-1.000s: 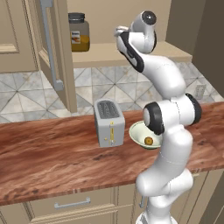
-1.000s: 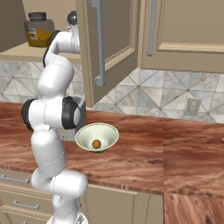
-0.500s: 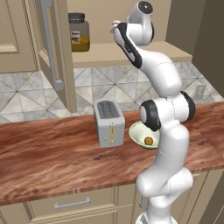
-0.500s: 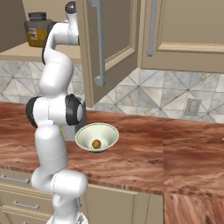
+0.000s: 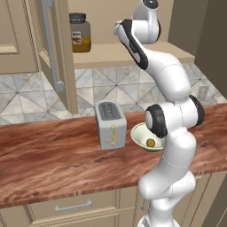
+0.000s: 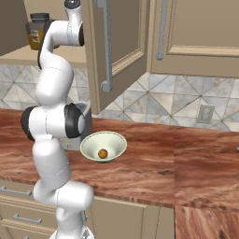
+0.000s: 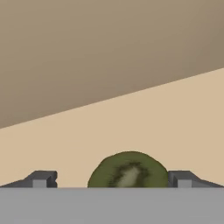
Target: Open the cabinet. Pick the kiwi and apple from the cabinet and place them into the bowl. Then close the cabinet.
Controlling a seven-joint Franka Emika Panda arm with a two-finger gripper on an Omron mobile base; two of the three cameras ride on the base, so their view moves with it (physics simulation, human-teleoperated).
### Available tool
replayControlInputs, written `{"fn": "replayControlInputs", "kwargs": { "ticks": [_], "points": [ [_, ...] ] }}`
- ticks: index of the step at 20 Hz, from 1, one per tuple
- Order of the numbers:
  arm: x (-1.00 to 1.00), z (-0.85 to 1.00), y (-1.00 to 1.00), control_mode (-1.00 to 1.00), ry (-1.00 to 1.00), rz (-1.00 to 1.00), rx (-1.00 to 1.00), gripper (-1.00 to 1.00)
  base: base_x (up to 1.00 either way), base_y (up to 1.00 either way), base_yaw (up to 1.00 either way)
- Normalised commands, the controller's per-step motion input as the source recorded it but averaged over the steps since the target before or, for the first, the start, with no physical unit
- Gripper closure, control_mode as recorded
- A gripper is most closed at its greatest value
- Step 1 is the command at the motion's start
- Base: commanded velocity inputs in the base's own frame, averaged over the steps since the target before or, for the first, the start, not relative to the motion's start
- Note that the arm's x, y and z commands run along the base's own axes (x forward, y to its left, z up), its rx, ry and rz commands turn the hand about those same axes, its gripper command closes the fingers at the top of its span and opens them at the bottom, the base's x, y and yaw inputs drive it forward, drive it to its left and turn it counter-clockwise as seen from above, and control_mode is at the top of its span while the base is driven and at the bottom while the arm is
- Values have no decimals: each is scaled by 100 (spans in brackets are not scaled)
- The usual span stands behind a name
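Tan shelf bears green cut-faced kiwi [image 7: 129, 170], pale-centred.

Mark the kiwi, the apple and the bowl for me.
kiwi [image 7: 129, 170]: hand view, its cut green face between the finger tips.
apple [image 6: 102, 153]: right base view, its top, inside the bowl.
bowl [image 6: 116, 141]: right base view, its inner wall near the rim.

Cabinet shelf [image 5: 133, 53]: jar [image 5: 80, 32], kiwi [image 7: 128, 170]. Counter [image 5: 53, 155]: toaster [image 5: 111, 124], bowl [image 6: 103, 145].

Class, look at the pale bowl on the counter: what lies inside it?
Inside the bowl lies one small yellow-orange apple, near the bottom. In the left base view the robot's elbow covers the bowl's right side, so that part cannot be checked there. The kiwi sits on the cabinet shelf instead.
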Motion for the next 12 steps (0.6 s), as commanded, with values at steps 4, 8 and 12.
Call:
{"fn": "replayControlInputs", "kwargs": {
  "ticks": [4, 8, 12],
  "points": [
    [-1, -15, 0, -100, -1, 0, -2, -100, 0, 0, 0],
    [1, -20, 0, -100, -2, 0, -3, -100, 0, 0, 0],
    [14, -31, 0, -100, 0, 0, -5, -100, 0, 0, 0]
  ]
}}
